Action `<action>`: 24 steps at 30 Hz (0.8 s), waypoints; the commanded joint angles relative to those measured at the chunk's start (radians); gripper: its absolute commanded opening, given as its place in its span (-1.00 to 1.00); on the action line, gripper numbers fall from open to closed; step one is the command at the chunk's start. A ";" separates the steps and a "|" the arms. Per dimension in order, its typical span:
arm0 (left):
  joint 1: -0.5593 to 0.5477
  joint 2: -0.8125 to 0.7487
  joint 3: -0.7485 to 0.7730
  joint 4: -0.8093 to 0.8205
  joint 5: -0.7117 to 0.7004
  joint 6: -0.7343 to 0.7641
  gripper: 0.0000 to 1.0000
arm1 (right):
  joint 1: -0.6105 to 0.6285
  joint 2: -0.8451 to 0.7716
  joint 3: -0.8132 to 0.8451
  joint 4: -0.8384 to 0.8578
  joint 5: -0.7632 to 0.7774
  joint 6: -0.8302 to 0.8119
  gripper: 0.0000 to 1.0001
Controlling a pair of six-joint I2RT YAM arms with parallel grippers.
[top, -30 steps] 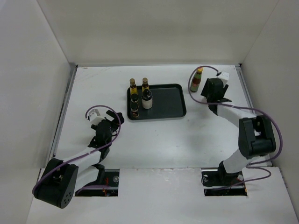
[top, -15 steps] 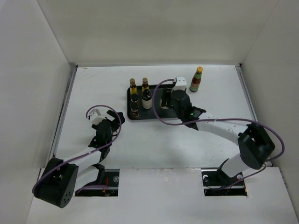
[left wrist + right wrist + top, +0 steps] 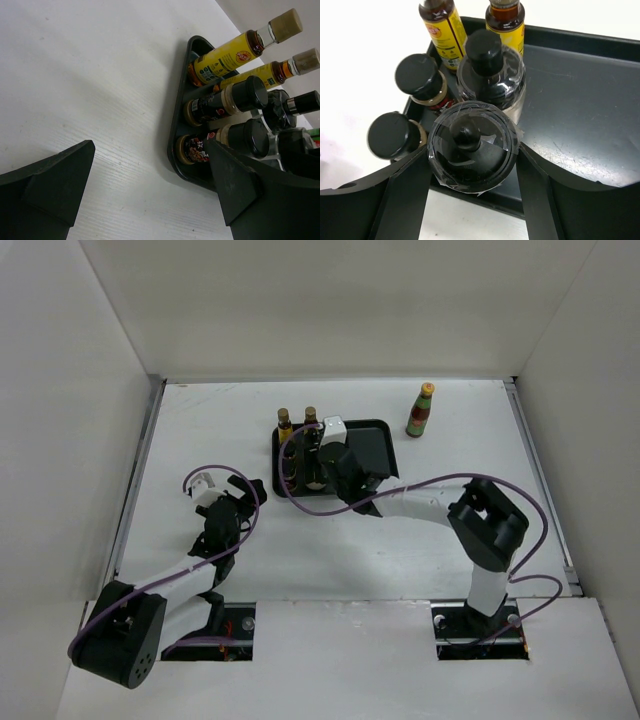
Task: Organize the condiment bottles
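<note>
My right gripper (image 3: 472,149) is shut on a whitish black-capped bottle (image 3: 470,145), its fingers pressed against both sides of its wide body, below the cap. The bottle is at the near left edge of the black tray (image 3: 580,100); whether it rests there I cannot tell. Behind it in the tray stand another whitish bottle (image 3: 490,70), two dark jars (image 3: 419,75) (image 3: 390,135) and two yellow bottles (image 3: 442,25) (image 3: 506,20). The red bottle (image 3: 421,410) stands alone on the table, back right of the tray (image 3: 375,455). My left gripper (image 3: 150,145) is open over bare table, left of the tray (image 3: 180,110).
White walls enclose the table on the left, back and right. The right half of the tray holds nothing. My right arm (image 3: 430,508) stretches across the table from its base to the tray, its purple cable looping alongside.
My right arm has swung left from beside the red bottle to the tray's left part, still closed to the same width. The left arm has not moved.
</note>
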 commanded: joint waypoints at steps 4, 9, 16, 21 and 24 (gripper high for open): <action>0.000 -0.005 0.027 0.046 0.003 0.008 1.00 | 0.009 0.053 0.054 0.118 0.024 -0.004 0.04; 0.000 -0.010 0.027 0.044 0.000 0.008 1.00 | 0.009 0.055 0.028 0.121 0.030 0.000 0.39; 0.000 -0.017 0.026 0.040 -0.004 0.008 1.00 | 0.024 -0.111 -0.023 0.035 0.018 -0.007 0.86; 0.000 -0.017 0.026 0.040 -0.006 0.008 1.00 | 0.013 -0.308 -0.108 -0.017 -0.017 -0.014 0.92; 0.000 -0.014 0.027 0.040 -0.006 0.009 1.00 | -0.077 -0.410 -0.145 -0.008 -0.017 -0.029 0.90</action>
